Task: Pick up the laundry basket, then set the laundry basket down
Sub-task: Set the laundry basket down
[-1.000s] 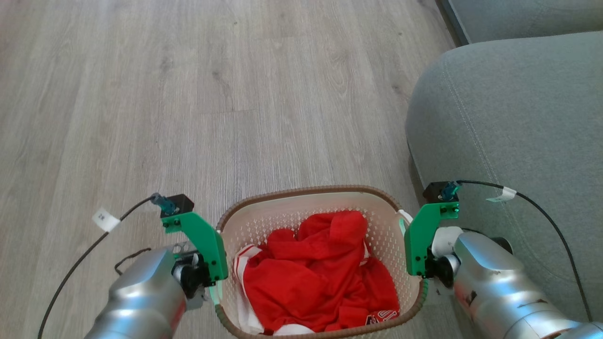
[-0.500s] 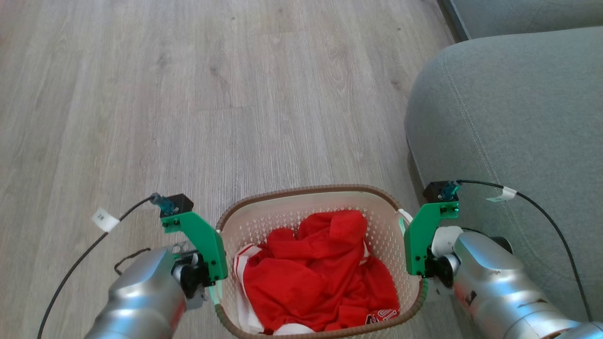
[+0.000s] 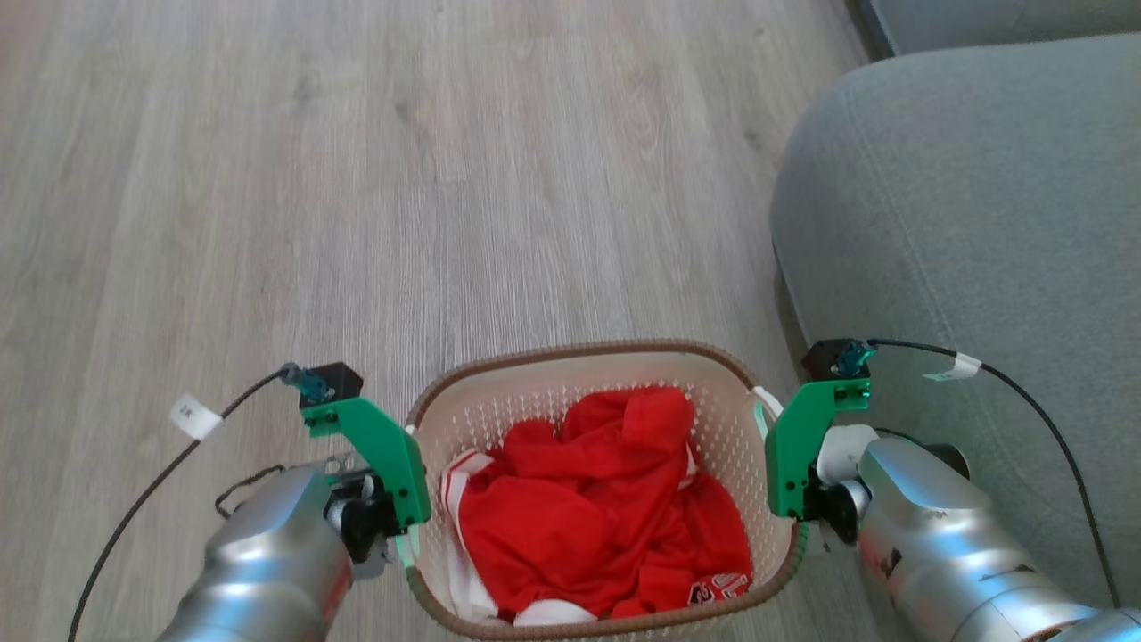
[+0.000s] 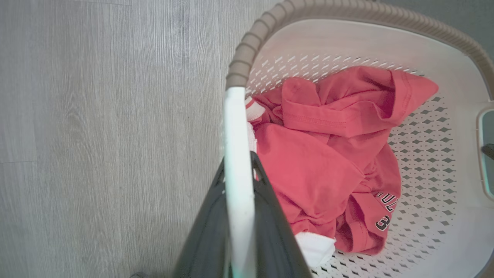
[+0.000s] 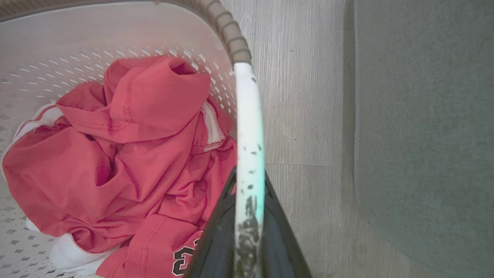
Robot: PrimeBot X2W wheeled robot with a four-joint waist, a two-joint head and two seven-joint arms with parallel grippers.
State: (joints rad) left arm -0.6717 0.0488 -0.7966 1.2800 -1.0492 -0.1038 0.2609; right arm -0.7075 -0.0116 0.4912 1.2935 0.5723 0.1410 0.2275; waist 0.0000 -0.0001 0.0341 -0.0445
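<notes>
Since half a second ago the pale wooden floor is sliding up the head view more than the small cream-white perforated plastic laundry basket with brown woven-look rim, so lifting looks done and setting down is remaining. Arms are flanking it beside the grey fabric sofa, left gripper and right gripper each clamping narrow jaws on a white side handle.

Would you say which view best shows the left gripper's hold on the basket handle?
The left wrist view: the left gripper clamps the white handle of the laundry basket between its fingers. In the head view a green bracket covers that contact. The right wrist view shows the right gripper on the opposite handle.
</notes>
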